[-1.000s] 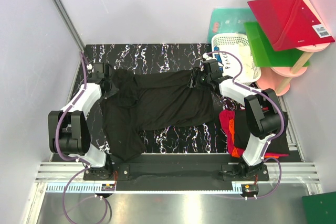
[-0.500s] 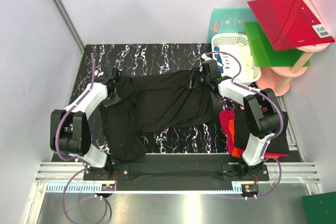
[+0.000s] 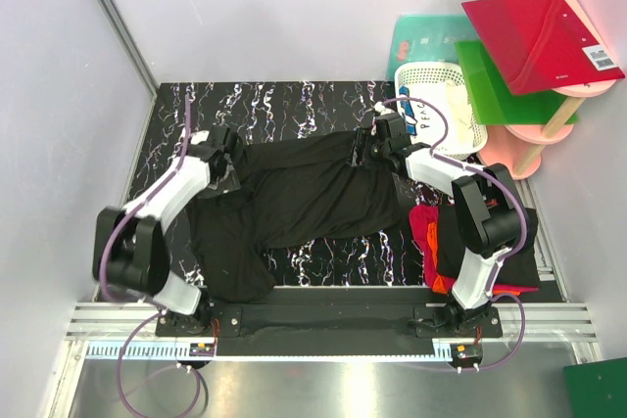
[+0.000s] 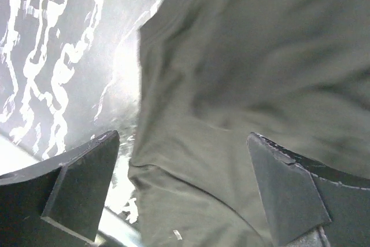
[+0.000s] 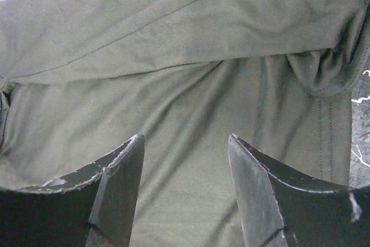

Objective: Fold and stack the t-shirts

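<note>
A black t-shirt (image 3: 304, 198) lies spread and wrinkled across the marbled table, one part trailing toward the near-left edge. My left gripper (image 3: 225, 159) hovers over the shirt's far-left end, jaws wide open. In the left wrist view the cloth edge (image 4: 191, 143) lies below the spread fingers (image 4: 78, 186), which pinch nothing. My right gripper (image 3: 365, 149) sits over the shirt's far-right end. It is open too, and flat cloth (image 5: 185, 114) shows between its fingers (image 5: 118, 183). More t-shirts, red, orange and black, lie heaped (image 3: 436, 242) by the right arm's base.
A white lattice basket (image 3: 441, 100) stands on the table's far-right corner, close behind the right gripper. Red (image 3: 539, 36) and green (image 3: 500, 85) flat boards rest on a pink stand to its right. Bare marbled table (image 3: 265, 105) shows beyond the shirt.
My left gripper slid rightward along the shirt's far-left end, then opened and let go of the cloth. The right arm stayed almost still.
</note>
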Robot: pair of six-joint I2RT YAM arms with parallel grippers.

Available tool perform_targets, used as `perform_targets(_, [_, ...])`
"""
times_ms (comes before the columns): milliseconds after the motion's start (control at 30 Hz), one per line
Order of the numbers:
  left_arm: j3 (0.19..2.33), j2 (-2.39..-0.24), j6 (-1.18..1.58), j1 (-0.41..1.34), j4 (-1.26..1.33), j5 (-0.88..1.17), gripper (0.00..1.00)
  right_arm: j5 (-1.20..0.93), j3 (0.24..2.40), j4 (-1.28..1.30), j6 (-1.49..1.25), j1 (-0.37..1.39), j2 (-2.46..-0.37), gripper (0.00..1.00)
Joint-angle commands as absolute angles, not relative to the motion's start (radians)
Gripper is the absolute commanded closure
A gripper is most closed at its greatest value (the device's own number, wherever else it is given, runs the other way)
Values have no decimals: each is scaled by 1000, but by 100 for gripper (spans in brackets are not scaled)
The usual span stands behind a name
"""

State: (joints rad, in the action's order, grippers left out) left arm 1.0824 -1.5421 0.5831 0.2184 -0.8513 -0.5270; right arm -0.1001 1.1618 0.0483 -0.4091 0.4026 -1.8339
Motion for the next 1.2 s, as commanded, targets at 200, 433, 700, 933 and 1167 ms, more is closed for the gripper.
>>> perform_targets(200, [1144,-1520,514,272,-603,-526,100,-81,1204,11,-405,417,-1870,65])
perform_targets(433, [1569,-1922,434,249,-788,-463,100,27,1377,150,-327,417,-1945,100])
perform_targets(700, [1854,-2201,442,187,-971,-367,100,110,1676,412,-291,419,-2123,100])
perform_targets(933, [1844,-2212,423,158,-1023,-368,100,115,1788,584,-313,417,-2245,100])
perform_targets(1167, [1907,-2319,405,135,-1075,-350,100,132,2015,744,-324,416,-2413,100])
